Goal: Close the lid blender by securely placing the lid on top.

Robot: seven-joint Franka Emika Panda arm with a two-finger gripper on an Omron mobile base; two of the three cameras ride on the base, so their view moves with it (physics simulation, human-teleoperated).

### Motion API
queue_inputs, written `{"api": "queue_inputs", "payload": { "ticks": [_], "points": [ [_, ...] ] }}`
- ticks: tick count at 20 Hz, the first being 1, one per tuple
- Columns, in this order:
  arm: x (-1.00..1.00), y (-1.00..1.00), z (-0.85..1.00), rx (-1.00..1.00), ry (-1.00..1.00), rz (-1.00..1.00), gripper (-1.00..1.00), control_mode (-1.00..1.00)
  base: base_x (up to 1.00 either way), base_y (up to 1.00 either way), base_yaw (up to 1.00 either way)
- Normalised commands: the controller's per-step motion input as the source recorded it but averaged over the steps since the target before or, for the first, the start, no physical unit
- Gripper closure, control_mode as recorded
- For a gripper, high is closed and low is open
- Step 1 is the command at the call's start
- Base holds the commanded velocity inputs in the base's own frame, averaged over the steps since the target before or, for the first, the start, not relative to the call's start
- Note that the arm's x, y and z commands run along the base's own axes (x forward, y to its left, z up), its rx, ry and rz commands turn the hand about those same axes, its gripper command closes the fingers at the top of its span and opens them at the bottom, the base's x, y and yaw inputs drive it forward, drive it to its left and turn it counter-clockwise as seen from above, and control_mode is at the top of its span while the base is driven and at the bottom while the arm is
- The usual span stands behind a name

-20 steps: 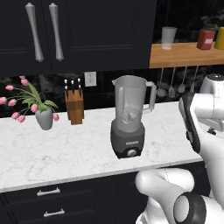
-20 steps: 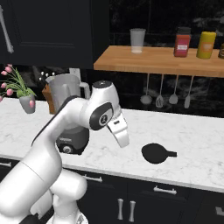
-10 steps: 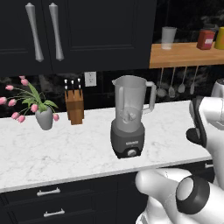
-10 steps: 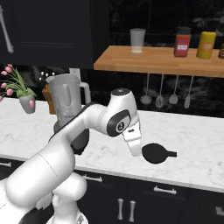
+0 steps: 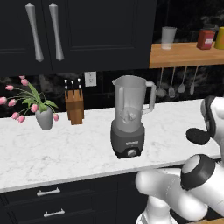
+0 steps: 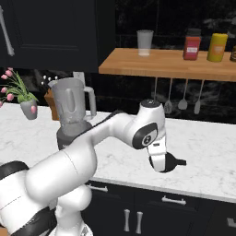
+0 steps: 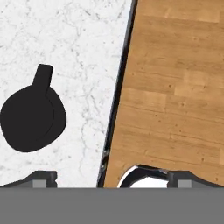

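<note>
We see the lid (image 7: 31, 117) lying flat on the white marble counter (image 7: 83, 52), ahead of the gripper (image 7: 107, 177) and off toward one fingertip side in the hand view. Its short tab points up and slightly right in that view, away from the fingertips, so its long axis runs roughly along the hand's line of sight. In the right base view the lid (image 6: 174, 161) sits just beyond the hand, partly hidden by it, tab pointing right. The fingertips (image 7: 41, 177) stand far apart at the bottom corners of the hand view, holding nothing.

The blender (image 5: 129, 116) stands upright on the counter, well apart from the hand, handle toward it, mouth uncovered.

The counter edge (image 7: 117, 94) runs diagonally past the hand, with wood floor (image 7: 175, 87) below. Dark cabinets (image 5: 87, 33) and a wooden shelf (image 6: 166, 64) line the wall.

Against the frame half a second ago, the hand has swung lower and nearer the lid, now overlapping it in the right base view.
</note>
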Motion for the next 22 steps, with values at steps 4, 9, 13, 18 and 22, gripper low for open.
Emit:
{"api": "queue_inputs", "payload": {
  "ticks": [4,9,13,18,22],
  "points": [
    [0.38,-0.38,-0.05,0.06,0.04,0.00,-1.00,-1.00,0.00,0.00,0.00],
    [0.43,-0.19,-0.05,0.02,0.05,0.00,-1.00,-1.00,0.00,0.00,0.00],
    [0.35,-0.18,-0.10,0.02,0.02,0.00,-1.00,-1.00,0.00,0.00,0.00],
    [0.18,-0.18,-0.23,0.01,0.00,0.00,-1.00,-1.00,0.00,0.00,0.00],
    [0.07,-0.12,-0.29,0.01,0.00,0.00,-1.00,-1.00,0.00,0.00,0.00]
  ]
}}
